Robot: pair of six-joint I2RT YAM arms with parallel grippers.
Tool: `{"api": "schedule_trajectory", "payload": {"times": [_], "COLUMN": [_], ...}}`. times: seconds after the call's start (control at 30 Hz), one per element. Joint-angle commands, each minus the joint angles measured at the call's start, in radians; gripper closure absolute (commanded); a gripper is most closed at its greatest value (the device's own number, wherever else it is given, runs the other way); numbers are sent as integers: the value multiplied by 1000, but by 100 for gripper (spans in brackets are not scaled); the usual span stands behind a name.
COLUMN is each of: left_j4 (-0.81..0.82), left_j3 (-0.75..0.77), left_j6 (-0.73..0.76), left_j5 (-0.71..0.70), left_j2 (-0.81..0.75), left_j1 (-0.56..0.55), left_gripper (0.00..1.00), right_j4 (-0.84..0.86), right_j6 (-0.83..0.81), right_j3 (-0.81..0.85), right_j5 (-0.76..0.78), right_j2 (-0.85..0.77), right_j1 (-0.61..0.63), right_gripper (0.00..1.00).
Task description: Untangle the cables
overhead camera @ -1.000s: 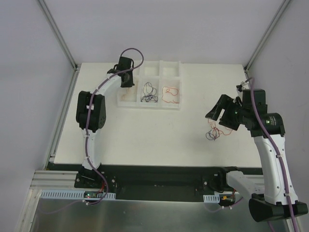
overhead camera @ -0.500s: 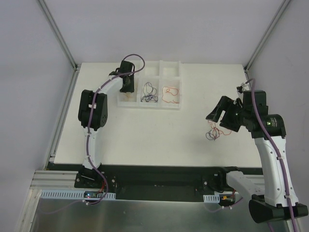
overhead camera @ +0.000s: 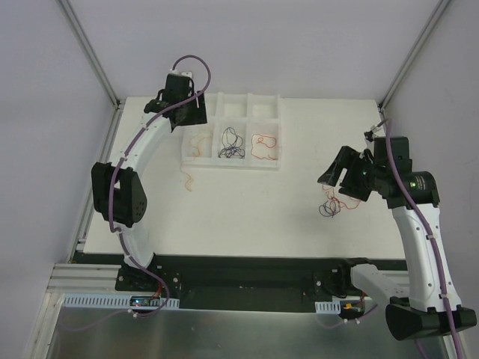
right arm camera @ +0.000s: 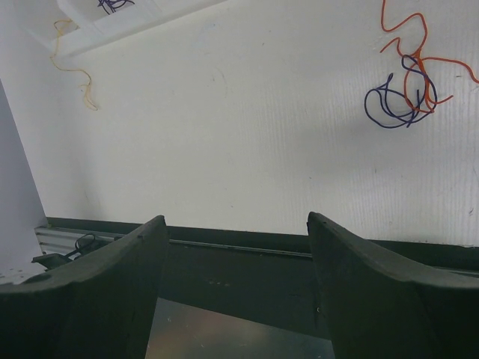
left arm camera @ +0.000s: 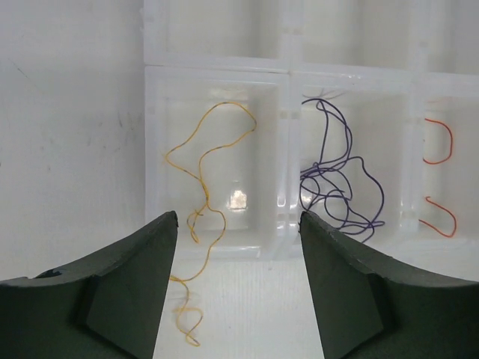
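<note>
1. Lying on the white table (overhead camera: 254, 202) near its right side, the cables (overhead camera: 329, 206) are forming a small tangle of red-orange and dark blue-purple loops, with one red-orange strand running off the top of the right wrist view
2. The right gripper (right arm camera: 234, 217) is hovering near the tangle with its jaws spread wide apart, holding nothing and touching no wire
3. A pale tan wire (left arm camera: 200, 224) is draping out of the front-left compartment of the white tray (overhead camera: 239, 164), over its front wall and onto the table
4. A purple wire (left arm camera: 337, 187) is sitting coiled in the middle front compartment, and a red-orange wire (left arm camera: 438, 179) is lying in the right one
5. The left gripper (left arm camera: 238, 215) is hanging above the tray's back-left part, jaws wide apart and empty, with the tan wire showing between them
</note>
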Motion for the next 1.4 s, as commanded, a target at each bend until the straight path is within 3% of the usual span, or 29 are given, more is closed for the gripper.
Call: {"api": "schedule_trajectory", "payload": {"times": [0.0,0.13,0.3,0.57,0.7,0.8,0.9,0.97,1.03,1.2,1.37], "left_j4": [-45,-81,-76,12,76,96,96,87,79,90,193], "left_j3": [-39,-67,-318,-529,-504,-454,-418,-429,-455,-512,-507], "left_j6": [-43,-53,-131,-95,3,62,88,76,57,28,-7], "left_j5": [49,32,-14,-34,-37,-53,1,21,19,36,101], "left_j2": [-37,-40,-152,-169,-77,-11,29,20,-12,-195,-260], "left_j1": [5,5,22,94,94,94,93,90,88,84,85], "left_gripper": [34,37,34,34,41,51,70,91,100,100,100], "right_j4": [18,10,10,8,10,8,5,5,7,7,10], "right_j6": [-8,-6,3,-3,-3,-6,-5,-2,1,0,-5], "right_j3": [11,8,-19,-26,-15,-21,-30,-38,-41,-29,-18], "right_j5": [-12,-13,3,-13,-32,-35,-33,-27,-23,-13,-23], "right_j2": [4,-2,-31,-21,-7,-8,-13,-21,-22,-18,8], "right_j1": [-8,-8,-8,-8,-5,-6,-5,-5,-8,-8,-6], "right_gripper": [22,23,23,23,23,23,23,23,23,23,23]}}
